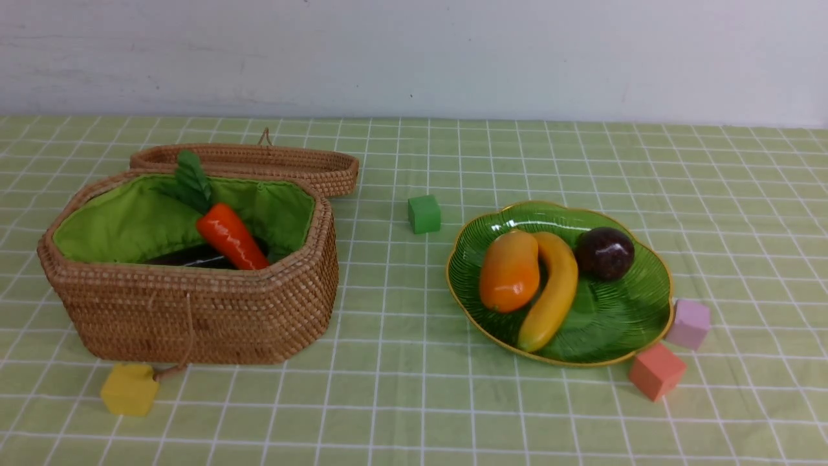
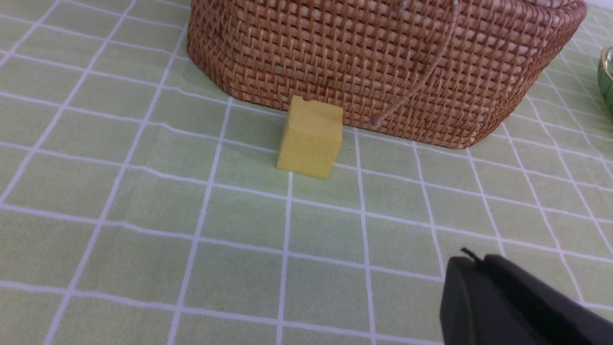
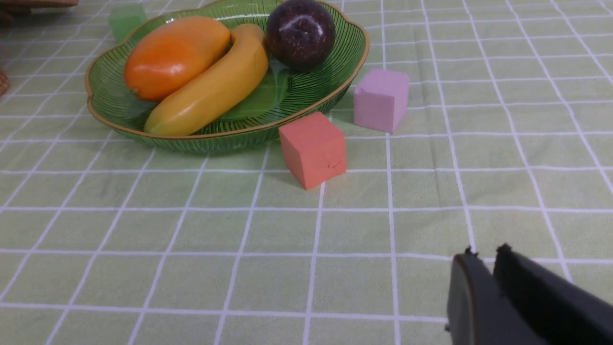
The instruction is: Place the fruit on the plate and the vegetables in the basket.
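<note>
**Fruit on the plate, vegetables in the basket**

While neither arm shows in the front view, each wrist view catches its own tool low over the checked green surface (image 1: 401, 388). The left tool (image 2: 471, 261) has its jaws together, holding nothing. The right tool (image 3: 483, 258) shows a thin slit between its jaws and grips nothing; whether that counts as apart I cannot tell.

From the front, the green plate (image 1: 637, 323) sits at about 3 o'clock of the scene's middle. On it lie the mango (image 1: 509, 270), the banana (image 1: 550, 291) touching it, and the mangosteen (image 1: 605, 253) toward 1 o'clock of the dish. The wicker basket (image 1: 194, 317) stands at 9 o'clock, its flat lid (image 1: 259, 162) just behind it. Inside, the carrot (image 1: 231, 236) leans tilted, leaves up, over a dark eggplant (image 1: 187, 259); no more of the contents can be made out.

A yellow cube (image 1: 129, 388) sits near the basket's 6 o'clock side, a green cube (image 1: 424, 214) between basket and plate, and pink (image 1: 688, 323) and red cubes (image 1: 656, 371) just beside the plate's rim at 4 and 5 o'clock.
</note>
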{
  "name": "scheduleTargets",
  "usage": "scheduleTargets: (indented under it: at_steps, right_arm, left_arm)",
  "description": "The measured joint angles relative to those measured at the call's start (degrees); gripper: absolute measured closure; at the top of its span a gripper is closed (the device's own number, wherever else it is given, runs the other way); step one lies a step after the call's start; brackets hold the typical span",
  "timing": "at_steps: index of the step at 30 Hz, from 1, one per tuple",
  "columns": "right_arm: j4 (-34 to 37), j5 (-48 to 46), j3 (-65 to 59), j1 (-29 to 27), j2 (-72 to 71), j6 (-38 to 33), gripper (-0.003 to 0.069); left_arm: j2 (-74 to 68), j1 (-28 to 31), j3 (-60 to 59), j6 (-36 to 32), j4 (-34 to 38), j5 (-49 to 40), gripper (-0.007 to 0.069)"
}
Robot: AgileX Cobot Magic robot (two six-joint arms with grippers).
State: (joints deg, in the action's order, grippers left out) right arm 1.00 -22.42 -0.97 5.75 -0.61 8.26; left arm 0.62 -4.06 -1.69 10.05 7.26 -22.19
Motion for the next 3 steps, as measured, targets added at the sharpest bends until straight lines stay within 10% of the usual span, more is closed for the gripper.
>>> scheduleTargets:
  at_steps: [3]
  right_arm:
    - [0.0, 0.0, 0.0, 0.0, 0.0, 0.0, 0.0588]
  left_arm:
    - [0.0, 0.0, 0.0, 0.0, 0.0, 0.0, 0.0608]
